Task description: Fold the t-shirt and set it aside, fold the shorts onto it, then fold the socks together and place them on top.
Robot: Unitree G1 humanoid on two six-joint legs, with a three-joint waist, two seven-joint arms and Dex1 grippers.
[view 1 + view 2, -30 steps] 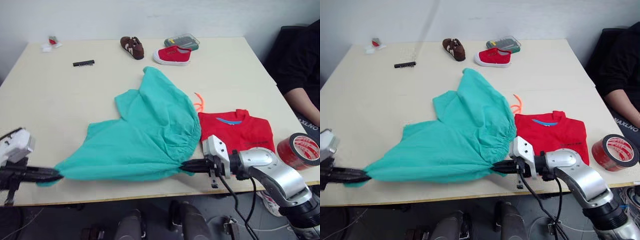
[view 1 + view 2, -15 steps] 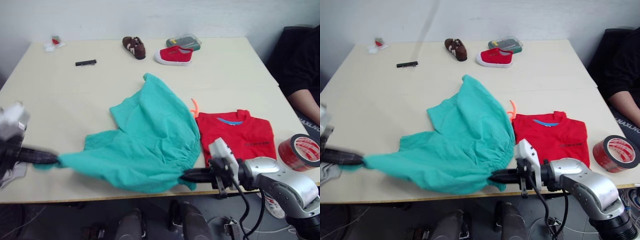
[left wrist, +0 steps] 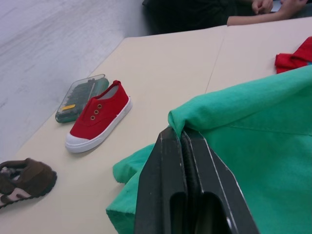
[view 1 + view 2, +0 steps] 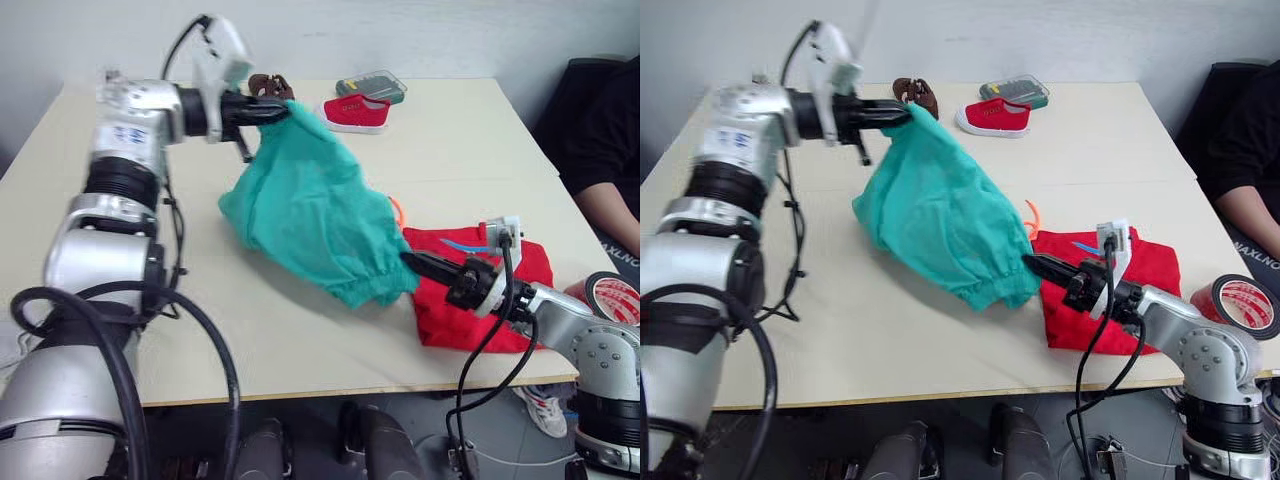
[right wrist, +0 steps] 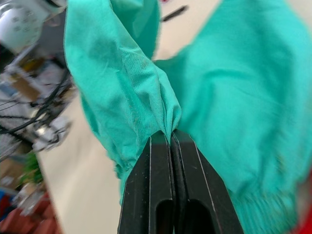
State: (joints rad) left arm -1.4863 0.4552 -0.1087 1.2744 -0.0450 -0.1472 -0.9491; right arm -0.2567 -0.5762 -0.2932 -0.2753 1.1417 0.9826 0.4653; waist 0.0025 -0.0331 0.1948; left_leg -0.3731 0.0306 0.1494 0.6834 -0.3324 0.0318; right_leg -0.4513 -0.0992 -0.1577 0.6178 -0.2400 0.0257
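Teal cloth, the shorts (image 4: 315,215) hang stretched from upper left to lower right of the head views, above the surface (image 4: 470,140). The left claw (image 4: 280,108) is clamped on one edge, the right claw (image 4: 412,262) pinched on the gathered waistband beside the t-shirt (image 4: 480,300). Light, limp and apt to sag, they are probably best held at hems or waistband.

No lettering reads clearly anywhere. The red tape roll (image 4: 612,300) at the desk's near right edge carries white print, too small to make out.
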